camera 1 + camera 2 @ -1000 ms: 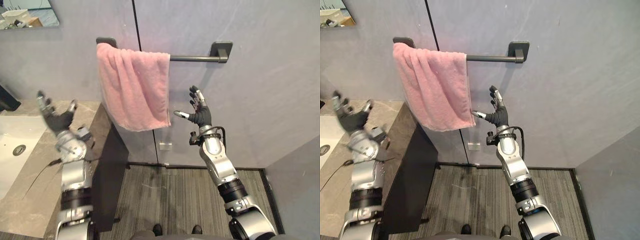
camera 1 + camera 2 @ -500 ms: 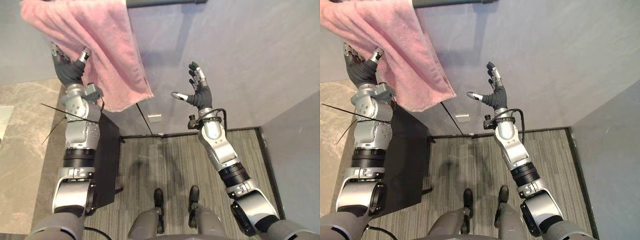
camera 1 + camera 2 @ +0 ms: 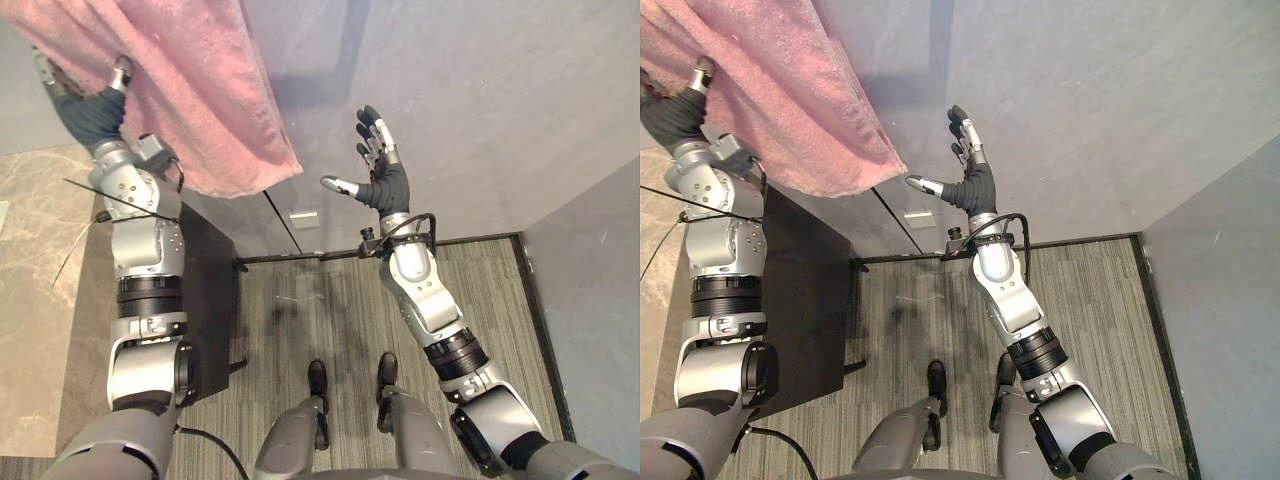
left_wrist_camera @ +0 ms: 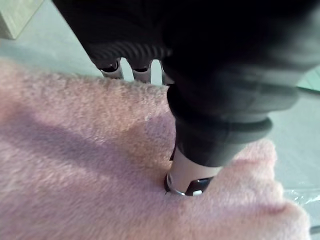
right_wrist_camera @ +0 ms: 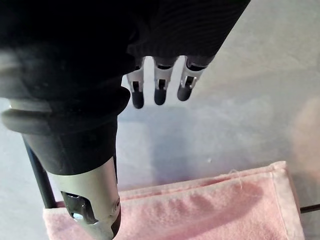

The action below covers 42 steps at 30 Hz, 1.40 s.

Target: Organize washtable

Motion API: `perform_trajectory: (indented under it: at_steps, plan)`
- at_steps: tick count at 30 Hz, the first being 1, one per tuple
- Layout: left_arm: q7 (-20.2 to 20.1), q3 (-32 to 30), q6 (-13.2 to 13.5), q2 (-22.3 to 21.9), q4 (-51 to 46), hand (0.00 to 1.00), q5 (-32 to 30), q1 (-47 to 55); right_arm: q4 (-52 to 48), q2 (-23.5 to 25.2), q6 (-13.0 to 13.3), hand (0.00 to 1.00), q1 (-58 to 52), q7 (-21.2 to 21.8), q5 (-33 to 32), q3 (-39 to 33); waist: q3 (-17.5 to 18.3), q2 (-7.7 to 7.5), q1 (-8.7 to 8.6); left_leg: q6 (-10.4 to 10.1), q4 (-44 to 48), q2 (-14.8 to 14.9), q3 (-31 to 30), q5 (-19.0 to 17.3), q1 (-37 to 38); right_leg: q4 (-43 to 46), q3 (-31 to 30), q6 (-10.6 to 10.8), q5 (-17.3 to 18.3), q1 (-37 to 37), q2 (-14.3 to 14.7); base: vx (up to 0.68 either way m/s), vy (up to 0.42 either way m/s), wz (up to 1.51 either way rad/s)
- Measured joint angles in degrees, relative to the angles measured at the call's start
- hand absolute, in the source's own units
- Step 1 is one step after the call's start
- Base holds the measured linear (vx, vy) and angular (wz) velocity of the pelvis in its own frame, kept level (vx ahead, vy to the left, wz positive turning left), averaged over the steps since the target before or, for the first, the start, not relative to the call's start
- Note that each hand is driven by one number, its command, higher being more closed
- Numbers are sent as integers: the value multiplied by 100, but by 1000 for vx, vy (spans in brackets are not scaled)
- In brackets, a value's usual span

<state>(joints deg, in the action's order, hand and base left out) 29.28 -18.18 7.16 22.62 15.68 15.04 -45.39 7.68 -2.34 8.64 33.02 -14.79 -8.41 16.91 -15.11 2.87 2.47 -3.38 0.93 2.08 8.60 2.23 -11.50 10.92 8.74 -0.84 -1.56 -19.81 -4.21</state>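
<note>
A pink towel (image 3: 190, 90) hangs down the grey wall from the upper left, its lower corner free. My left hand (image 3: 88, 112) is raised at the towel's left edge, open, thumb and fingers spread. In the left wrist view the thumb (image 4: 192, 170) presses on the front of the towel (image 4: 75, 175) while the fingers reach behind its edge. My right hand (image 3: 382, 185) is held up open to the right of the lower corner, apart from the cloth. Its straight fingers (image 5: 159, 85) point at the wall, with the towel (image 5: 200, 215) past them.
A dark cabinet side (image 3: 210, 290) stands under the towel, with the marble counter (image 3: 40, 300) to its left. A small white plate (image 3: 302, 218) sits low on the wall. Striped grey floor (image 3: 330, 310) runs to a wall corner on the right.
The camera has tilted down and the towel rail has left the picture. My left hand went from above the counter up to the towel's left edge. The right hand stays raised and open.
</note>
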Motion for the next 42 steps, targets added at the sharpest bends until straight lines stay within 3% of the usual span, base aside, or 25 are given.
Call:
perform_trajectory:
  at_steps: [8,15,23,32,33,42]
  plan:
    - [81,-264,2,0,-61,0,0,126,36,9,2,0,-220,22,0,-8,-14,26,13,43,-29,-13,-69,30,56,0,80,4,20,68,-21,12,2,3]
    - [-312,-199,34,41,-62,0,291,616,81,-91,-2,0,-226,118,-2,-11,-30,50,55,48,-46,-6,-81,37,135,-3,89,7,29,158,-24,-4,1,1]
    - [-785,423,52,737,432,0,710,468,231,-201,-21,0,-226,153,-128,-3,-33,45,138,48,5,-1,-163,37,22,-22,185,7,28,128,-33,10,0,6]
    - [-803,879,-26,966,1109,0,729,-514,-142,-245,-10,0,-198,240,-299,109,-238,-154,143,47,123,-3,-209,39,-210,-11,229,3,21,-24,-47,4,-1,2]
    - [-779,880,-26,964,1131,100,702,-522,-215,-244,-7,0,-199,235,-300,125,-241,-155,148,47,123,-3,-208,39,-221,-11,229,3,21,-37,-47,0,0,0]
    - [-930,1019,-28,1094,1200,100,711,-865,-280,-113,46,0,-81,128,-445,168,-465,-256,162,47,148,11,-171,38,-252,4,210,-9,2,-76,-42,0,0,0]
